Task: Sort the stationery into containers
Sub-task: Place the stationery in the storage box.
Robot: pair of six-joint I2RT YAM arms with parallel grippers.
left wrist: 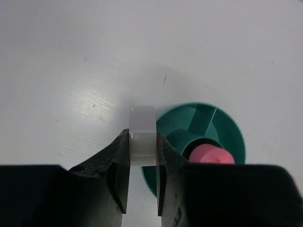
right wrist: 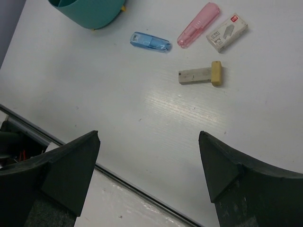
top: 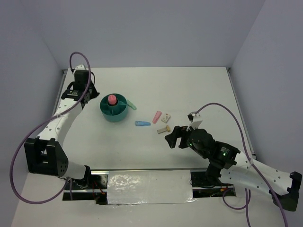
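translucent whitish tape ring (left wrist: 142, 137) clamped in left fingers (left wrist: 118, 172), right fingers (right wrist: 66, 165) spread wide

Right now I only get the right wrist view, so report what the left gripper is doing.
Observer: The left gripper is shut on a clear plastic tape ring, close to the round teal plastic desk organiser.
Operator: Tell me what's in its middle.
Observer: A pink cylinder stands there.
Operator: Locate the green piece.
Observer: A small green piece sits at the organiser's right rim; inside or outside, I cannot tell.
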